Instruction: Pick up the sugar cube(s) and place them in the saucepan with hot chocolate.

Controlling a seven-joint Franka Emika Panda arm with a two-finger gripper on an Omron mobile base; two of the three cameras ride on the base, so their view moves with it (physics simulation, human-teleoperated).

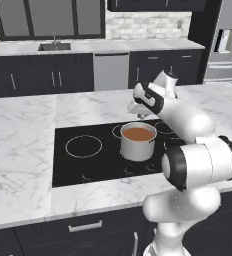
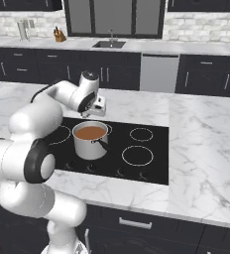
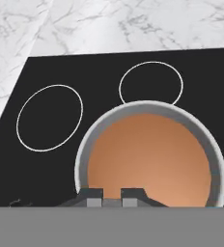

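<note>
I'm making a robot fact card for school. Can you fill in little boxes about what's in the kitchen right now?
Pot: saucepan, shiny steel, upright on the black cooktop
Inside pot: hot chocolate, smooth brown
End effector: shut, fingertips close together, just above the pot's rim
Held cube: too small to tell
Counter: white marble around the cooktop
Back wall: sink

I see a black cooktop [image 1: 93, 155] with white burner rings set into a white marble island counter [image 1: 23, 145]. Beyond it, dark cabinets [image 2: 206, 79] line the back wall, with a sink [image 2: 107, 44] and a steel dishwasher [image 1: 111, 71]. A knife block, I think, stands on the rear counter [image 2: 60, 35]. A steel fridge [image 1: 227, 42] stands at the right.
</note>
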